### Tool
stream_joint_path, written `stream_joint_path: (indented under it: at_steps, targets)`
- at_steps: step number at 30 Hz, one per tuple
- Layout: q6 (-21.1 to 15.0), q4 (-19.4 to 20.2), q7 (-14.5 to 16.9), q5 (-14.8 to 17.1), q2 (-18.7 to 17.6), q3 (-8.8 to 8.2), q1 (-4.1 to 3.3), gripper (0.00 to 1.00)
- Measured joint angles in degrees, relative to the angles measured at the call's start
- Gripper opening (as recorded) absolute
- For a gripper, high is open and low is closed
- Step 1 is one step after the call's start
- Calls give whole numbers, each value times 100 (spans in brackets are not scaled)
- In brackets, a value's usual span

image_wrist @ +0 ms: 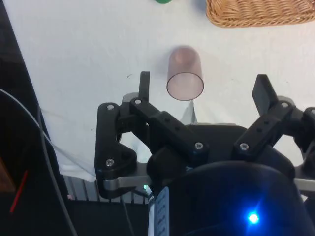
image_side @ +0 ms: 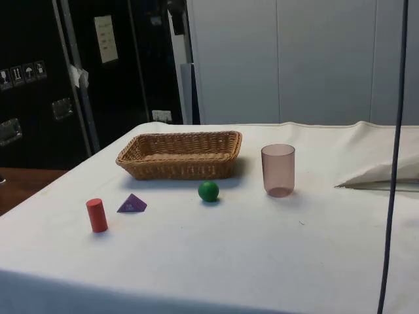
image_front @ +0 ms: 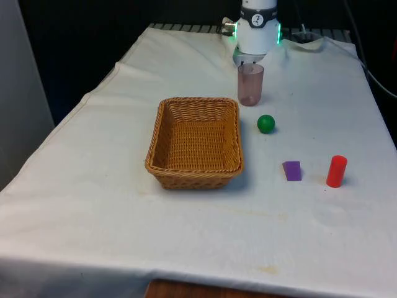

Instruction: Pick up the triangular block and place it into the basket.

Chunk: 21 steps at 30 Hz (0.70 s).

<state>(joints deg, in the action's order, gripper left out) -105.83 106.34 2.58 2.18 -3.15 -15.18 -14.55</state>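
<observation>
The purple triangular block [image_front: 292, 171] [image_side: 132, 204] lies flat on the white cloth, to the front view's right of the wicker basket [image_front: 192, 180] [image_side: 177, 167]. The basket holds nothing. My gripper [image_wrist: 204, 88] hovers high over the table's far end, well away from the block. Its black fingers [image_wrist: 144, 86] stand wide apart, open, with nothing between them. Below it on the cloth stands a translucent pink cup [image_wrist: 185, 73], and a corner of the basket [image_wrist: 256, 12] lies beyond it.
The pink cup [image_front: 250, 84] [image_side: 278, 170] stands behind the basket's far right corner. A green ball [image_front: 265, 123] [image_side: 208, 191] rests between cup and block. A red cylinder [image_front: 336, 171] [image_side: 97, 215] stands upright just beside the block, away from the basket.
</observation>
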Motion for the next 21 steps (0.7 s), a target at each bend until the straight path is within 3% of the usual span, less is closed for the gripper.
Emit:
stream_joint_path:
  at_steps: [9,21]
  targets:
    - [-155,-80,-115,11,-201,120,-11,100]
    - [-693,40,-281,6,-264,332,-29,100]
